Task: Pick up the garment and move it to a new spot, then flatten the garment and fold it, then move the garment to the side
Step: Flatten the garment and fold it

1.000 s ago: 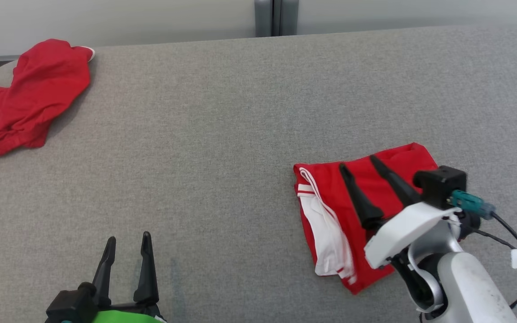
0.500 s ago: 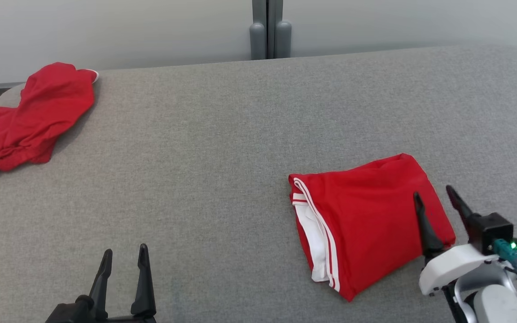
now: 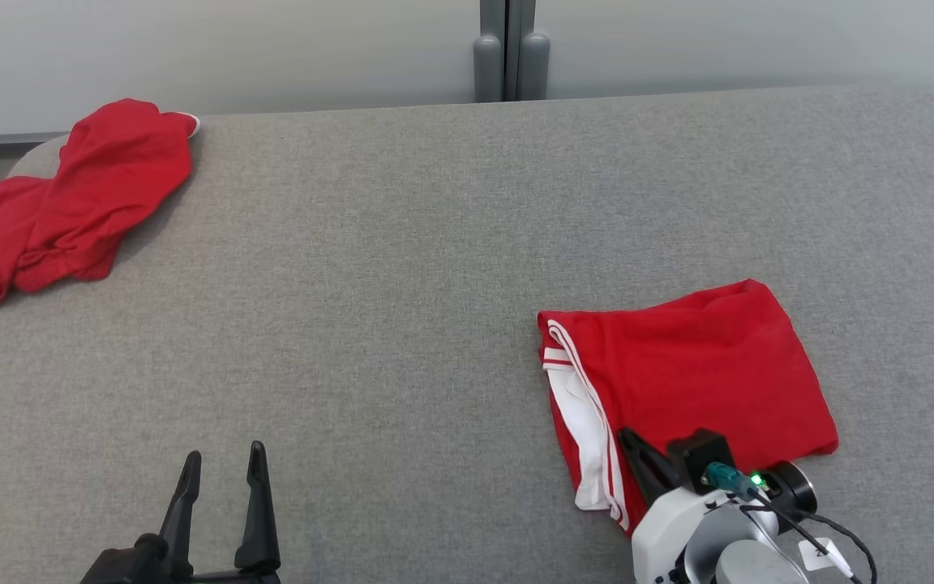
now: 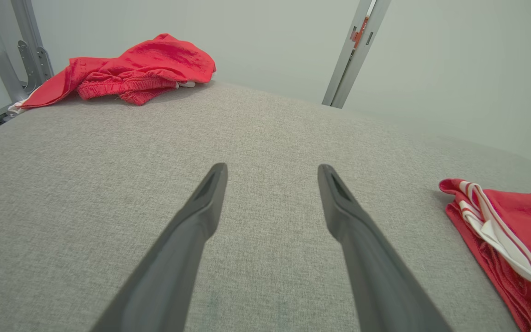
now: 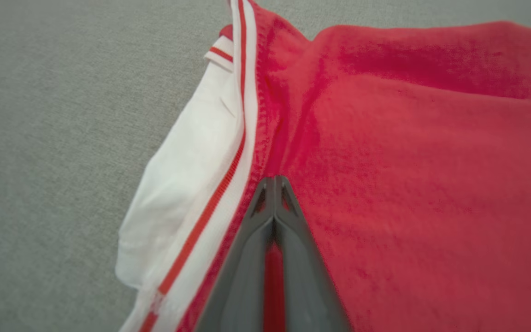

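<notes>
folded red garment lay flat on the grey fabric worktop, right of centre and towards the near edge in the head view. its white lining with red-and-white striped trim stuck out along the robot's-left edge. the far edge had a small hump, the rest looked smooth.

right claw sat at the garment's near edge, just beside the striped trim. in the right wrist view the right claw was clenched, both fingertips pressed together and low on the red cloth, with the trim on that view's left. couldn't tell if any fabric was pinched between the tips.

left claw was at the lower left of the head view, released, gripping nothing, well apart from the folded piece. the left wrist view had the left claw spread over bare worktop, with the folded garment off at the right edge.

a crumpled red garment lay bunched at the far left corner of the worktop, partly over the edge, also seen from the left wrist. a grey post stood behind the worktop against a pale wall.
</notes>
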